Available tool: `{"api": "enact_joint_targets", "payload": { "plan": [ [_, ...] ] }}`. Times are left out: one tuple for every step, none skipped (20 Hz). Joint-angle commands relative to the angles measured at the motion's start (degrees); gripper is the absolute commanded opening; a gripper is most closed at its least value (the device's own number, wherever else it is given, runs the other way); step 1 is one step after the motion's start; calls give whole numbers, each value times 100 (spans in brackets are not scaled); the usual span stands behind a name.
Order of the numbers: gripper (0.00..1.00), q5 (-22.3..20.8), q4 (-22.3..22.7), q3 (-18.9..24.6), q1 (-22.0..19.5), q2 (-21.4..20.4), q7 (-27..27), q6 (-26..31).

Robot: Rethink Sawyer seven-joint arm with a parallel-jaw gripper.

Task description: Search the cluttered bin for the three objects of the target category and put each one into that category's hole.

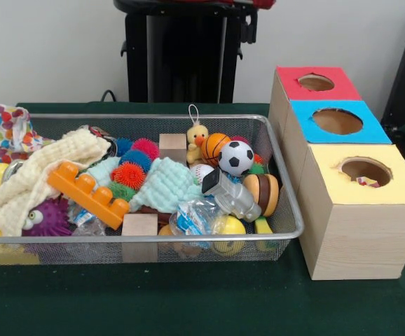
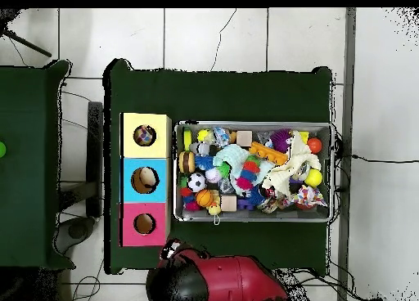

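A wire mesh bin point(image 1: 286, 210) is seen at the lower left of the front view on the green surface point(image 1: 188, 308), crowded with toys. Along its right half a soccer ball point(image 1: 236, 157), a mini basketball point(image 1: 214, 145) and a baseball point(image 1: 201, 172) are clustered just beside a yellow duck point(image 1: 197, 142). An orange building block point(image 1: 88, 193) lies tilted over a cream cloth point(image 1: 45, 171) toward the left. At the right of the frame a wooden box point(image 1: 349, 238) is set, with a red hole point(image 1: 316, 82), a blue hole point(image 1: 337, 120) and a yellow hole point(image 1: 366, 170) in a row. The fingers cannot be made out in either view; only the red arm point(image 2: 225, 281) is seen at the bottom of the overhead view.
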Motion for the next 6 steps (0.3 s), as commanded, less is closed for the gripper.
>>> {"api": "enact_joint_targets", "payload": {
  "plan": [
    [0,87,-544,333,-154,197,-208,550],
    [0,136,-543,344,-174,136,-224,628],
    [0,180,-573,350,-188,107,-233,712],
    [0,197,-590,338,-180,76,-217,761],
    [0,153,-637,324,-135,102,-247,910],
    [0,110,-684,310,-90,129,-277,1059]
  ]
}}
